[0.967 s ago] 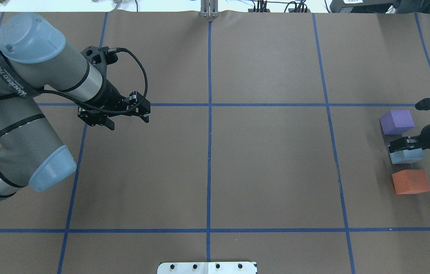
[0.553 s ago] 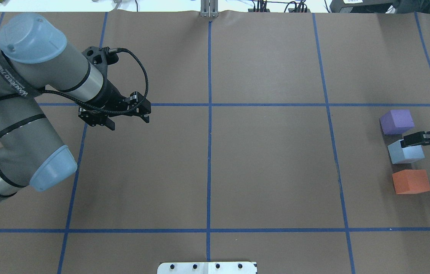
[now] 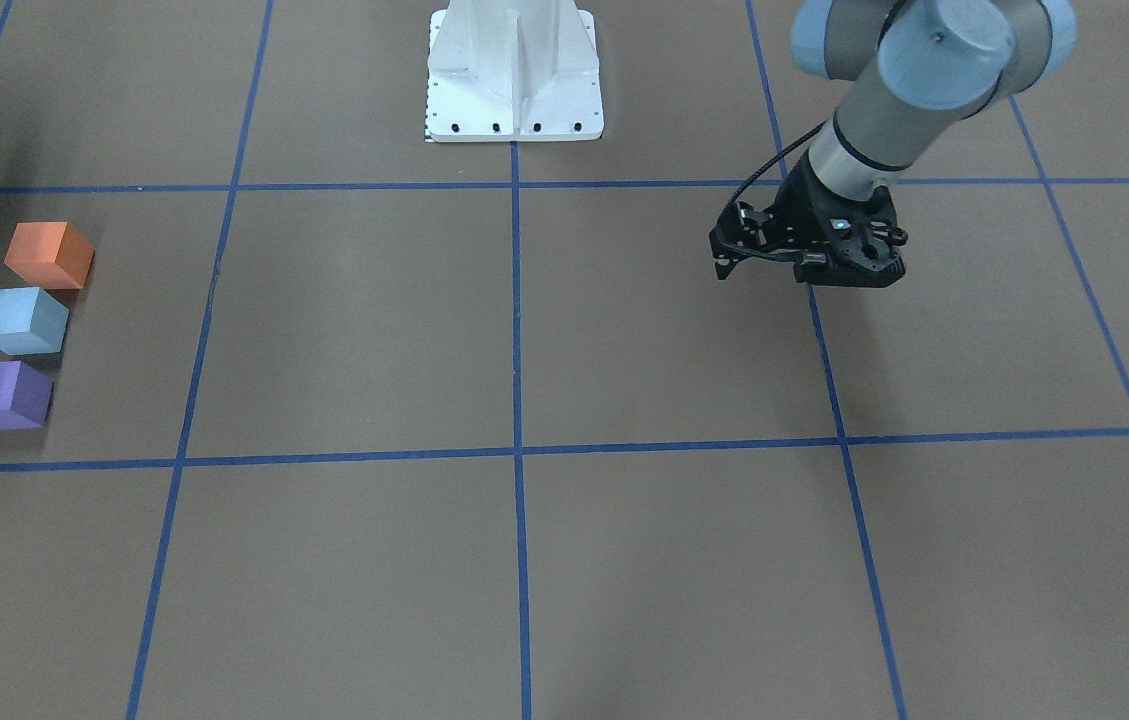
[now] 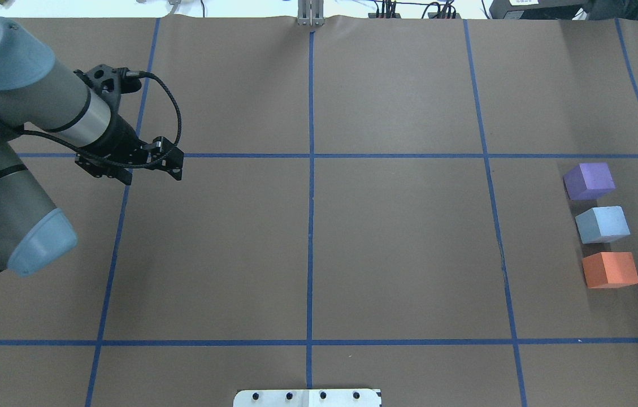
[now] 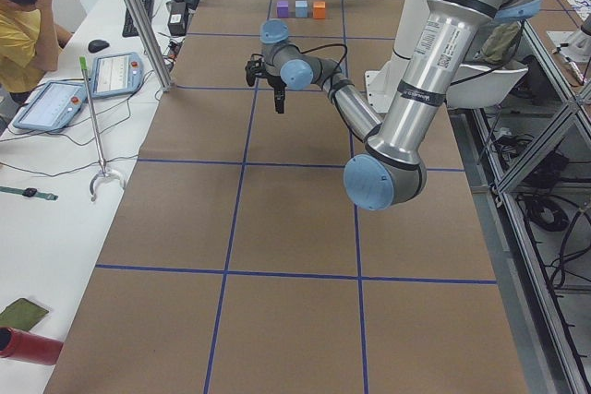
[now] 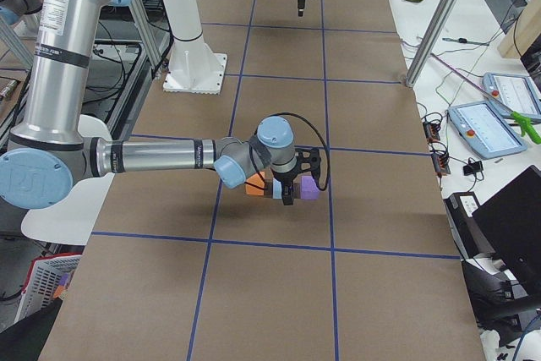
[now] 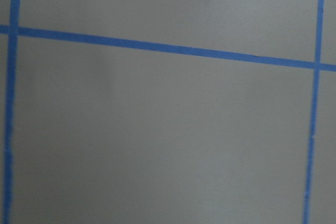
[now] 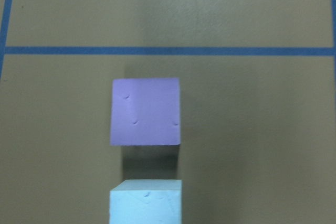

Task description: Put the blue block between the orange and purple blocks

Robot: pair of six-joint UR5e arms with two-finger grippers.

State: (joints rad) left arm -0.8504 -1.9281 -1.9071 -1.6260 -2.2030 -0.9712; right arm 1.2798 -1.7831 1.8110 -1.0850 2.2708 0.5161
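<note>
Table [image 4: 398, 254]: brown paper, blue tape grid [image 4: 310, 226]. Blue block [image 4: 602, 224] sits betw. purple block [image 4: 589, 181] and orange block [image 4: 610, 269], gaps both sides. L gripper [image 4: 152, 175]: jaws spread, empty. R gripper [image 6: 286, 195]: jaws spread, empty.

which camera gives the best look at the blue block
The overhead exterior view: the blue block sits whole between the purple block and orange block. Front-facing shows it well too, near the edge. Exterior left shows it tiny, exterior right hides it, right wrist crops it, left wrist misses it.
</note>
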